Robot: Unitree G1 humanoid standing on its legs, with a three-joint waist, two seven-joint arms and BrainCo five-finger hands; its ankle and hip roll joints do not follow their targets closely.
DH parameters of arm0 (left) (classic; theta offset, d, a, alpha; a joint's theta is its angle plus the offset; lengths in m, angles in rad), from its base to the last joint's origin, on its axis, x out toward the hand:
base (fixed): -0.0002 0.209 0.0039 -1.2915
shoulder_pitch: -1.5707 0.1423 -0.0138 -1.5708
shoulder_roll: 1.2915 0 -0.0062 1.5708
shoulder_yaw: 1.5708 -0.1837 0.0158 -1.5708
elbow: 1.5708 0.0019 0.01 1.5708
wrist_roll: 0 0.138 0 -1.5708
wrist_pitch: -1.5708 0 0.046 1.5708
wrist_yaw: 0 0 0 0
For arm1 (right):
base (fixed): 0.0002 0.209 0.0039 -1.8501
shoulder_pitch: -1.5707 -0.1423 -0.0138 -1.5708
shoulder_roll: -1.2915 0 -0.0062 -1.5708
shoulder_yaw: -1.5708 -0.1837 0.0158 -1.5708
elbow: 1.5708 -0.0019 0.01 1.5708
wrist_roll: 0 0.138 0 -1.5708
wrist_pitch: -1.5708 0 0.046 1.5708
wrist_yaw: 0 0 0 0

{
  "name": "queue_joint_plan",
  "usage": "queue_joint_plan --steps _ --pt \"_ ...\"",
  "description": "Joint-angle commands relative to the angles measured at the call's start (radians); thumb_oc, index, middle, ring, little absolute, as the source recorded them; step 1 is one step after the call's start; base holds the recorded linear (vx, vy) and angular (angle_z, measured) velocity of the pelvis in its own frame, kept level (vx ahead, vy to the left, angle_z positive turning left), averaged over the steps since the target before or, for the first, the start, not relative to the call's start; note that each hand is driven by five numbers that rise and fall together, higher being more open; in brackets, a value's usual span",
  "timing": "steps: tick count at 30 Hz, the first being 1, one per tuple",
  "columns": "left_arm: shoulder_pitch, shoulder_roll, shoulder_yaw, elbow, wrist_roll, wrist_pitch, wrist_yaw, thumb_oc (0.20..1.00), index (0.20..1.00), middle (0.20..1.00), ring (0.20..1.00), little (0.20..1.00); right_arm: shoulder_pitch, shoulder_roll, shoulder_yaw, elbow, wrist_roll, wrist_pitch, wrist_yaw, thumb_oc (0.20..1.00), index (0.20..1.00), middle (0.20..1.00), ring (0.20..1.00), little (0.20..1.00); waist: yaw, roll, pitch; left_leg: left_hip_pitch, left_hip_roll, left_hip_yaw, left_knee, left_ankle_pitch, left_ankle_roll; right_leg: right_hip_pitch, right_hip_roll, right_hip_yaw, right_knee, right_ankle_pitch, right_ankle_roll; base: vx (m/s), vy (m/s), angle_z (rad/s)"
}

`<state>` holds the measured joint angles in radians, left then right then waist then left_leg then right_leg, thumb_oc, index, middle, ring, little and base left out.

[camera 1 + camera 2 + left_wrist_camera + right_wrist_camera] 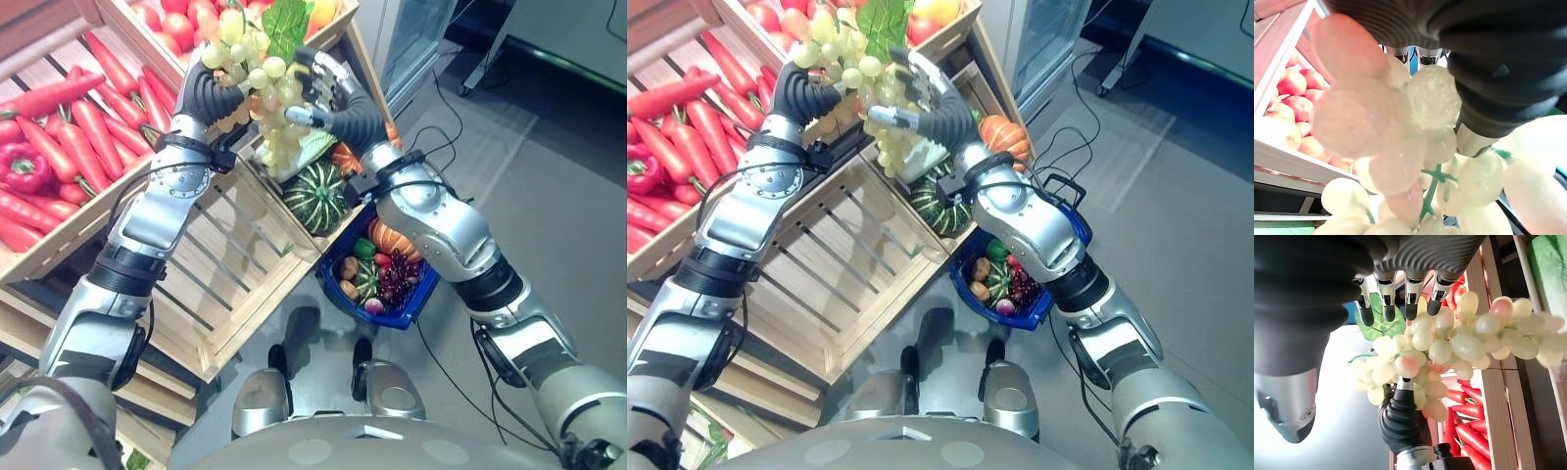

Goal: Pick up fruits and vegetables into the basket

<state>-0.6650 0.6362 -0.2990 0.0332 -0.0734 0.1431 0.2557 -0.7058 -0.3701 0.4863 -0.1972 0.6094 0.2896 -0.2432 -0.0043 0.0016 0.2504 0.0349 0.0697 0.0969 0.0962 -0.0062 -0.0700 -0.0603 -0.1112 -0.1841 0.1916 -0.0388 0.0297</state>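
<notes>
A bunch of pale green grapes (265, 93) with a green leaf (286, 24) hangs in the air in front of the wooden shelves. My left hand (209, 90) is curled round the bunch from the left and carries it; the grapes (1400, 142) sit right against it in the left wrist view. From the right, my right hand (331, 90) reaches the bunch with its fingers (1396, 301) straight, their tips at the leaf and the grapes (1449, 340). The blue basket (415, 305) stands lower, under my right forearm, holding a small pumpkin, dark grapes and other produce.
Slanted wooden crates hold long red peppers (98, 127), a red bell pepper (24, 166) and apples (176, 24). A green striped squash (315, 196) and an orange pumpkin (1004, 137) lie just below the grapes. A bare slatted crate (230, 264) is in front of me.
</notes>
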Motion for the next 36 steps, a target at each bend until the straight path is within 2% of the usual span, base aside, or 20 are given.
queue_joint_plan --steps 1,7,11,15,22,25,27,31,36 --pt "-0.038 -0.024 0.010 -0.134 -0.030 -0.045 0.044 0.200 0.200 0.200 0.200 0.200 -0.007 0.052 0.023 -0.075 -0.014 -0.028 -0.012 1.000 1.000 1.000 1.000 1.000 -0.004 -0.003 -0.066 0.013 -0.042 0.012 0.011 -0.044 0.028 0.108 -0.013 -0.011 -0.034 -0.048 0.047 0.01 0.009 -0.07" --pt "-0.005 -0.017 0.053 -0.155 -0.033 -0.015 0.074 0.200 0.200 0.200 0.200 0.200 0.040 0.031 -0.022 -0.097 -0.144 -0.064 -0.075 1.000 1.000 1.000 1.000 1.000 -0.015 0.007 -0.080 0.039 -0.041 0.023 -0.011 -0.044 0.029 0.122 -0.011 -0.002 -0.049 -0.045 0.052 0.01 0.014 -0.04" --pt "0.032 -0.003 0.088 -0.164 -0.040 -0.012 0.097 0.200 0.200 0.200 0.200 0.200 0.083 0.009 -0.057 -0.122 -0.174 -0.068 -0.113 1.000 1.000 1.000 1.000 1.000 -0.023 0.015 -0.081 0.049 -0.041 0.029 -0.016 -0.046 0.030 0.125 -0.012 0.003 -0.050 -0.045 0.054 -0.01 0.026 -0.05" --pt "0.088 0.009 0.138 -0.179 -0.053 -0.016 0.127 0.200 0.200 0.200 0.200 0.200 0.148 -0.021 -0.102 -0.146 -0.236 -0.103 -0.163 1.000 1.000 1.000 1.000 1.000 -0.034 0.025 -0.081 0.059 -0.042 0.036 -0.023 -0.048 0.032 0.126 -0.013 0.010 -0.052 -0.046 0.056 -0.02 0.034 -0.01" --pt "0.143 0.007 0.184 -0.201 -0.053 -0.035 0.140 0.200 0.200 0.200 0.200 0.200 0.207 -0.037 -0.133 -0.149 -0.213 -0.113 -0.187 1.000 1.000 1.000 1.000 1.000 -0.042 0.035 -0.079 0.065 -0.045 0.040 -0.030 -0.046 0.032 0.125 -0.015 0.015 -0.051 -0.047 0.058 -0.02 0.027 -0.11" --pt "0.147 0.005 0.188 -0.200 -0.052 -0.040 0.142 0.200 0.200 0.200 0.200 0.200 0.212 -0.033 -0.123 -0.144 -0.154 -0.085 -0.152 1.000 1.000 1.000 1.000 1.000 -0.042 0.036 -0.079 0.067 -0.045 0.042 -0.031 -0.047 0.032 0.125 -0.017 0.012 -0.049 -0.048 0.058 -0.01 0.006 -0.01" --pt "0.144 0.004 0.191 -0.202 -0.051 -0.039 0.136 0.200 0.200 0.200 0.200 0.200 0.207 -0.025 -0.105 -0.140 -0.068 -0.059 -0.095 1.000 1.000 1.000 1.000 1.000 -0.039 0.036 -0.079 0.066 -0.046 0.041 -0.031 -0.046 0.032 0.126 -0.018 0.010 -0.048 -0.049 0.057 0.00 0.000 0.00" --pt "0.133 -0.006 0.180 -0.201 -0.042 -0.024 0.109 0.200 0.200 0.200 0.200 0.200 0.185 0.011 -0.051 -0.147 0.123 -0.086 0.057 1.000 1.000 1.000 1.000 1.000 -0.027 0.031 -0.083 0.066 -0.047 0.033 -0.032 -0.043 0.032 0.132 -0.017 0.002 -0.052 -0.051 0.053 0.00 0.000 0.00" --pt "0.103 -0.032 0.137 -0.163 -0.016 -0.004 0.078 0.200 0.200 0.200 0.200 0.200 0.146 0.075 0.018 -0.127 0.143 -0.062 0.118 1.000 1.000 1.000 1.000 1.000 -0.011 0.024 -0.094 0.066 -0.044 0.025 -0.031 -0.039 0.030 0.141 -0.018 -0.010 -0.054 -0.052 0.052 0.02 -0.028 0.09"
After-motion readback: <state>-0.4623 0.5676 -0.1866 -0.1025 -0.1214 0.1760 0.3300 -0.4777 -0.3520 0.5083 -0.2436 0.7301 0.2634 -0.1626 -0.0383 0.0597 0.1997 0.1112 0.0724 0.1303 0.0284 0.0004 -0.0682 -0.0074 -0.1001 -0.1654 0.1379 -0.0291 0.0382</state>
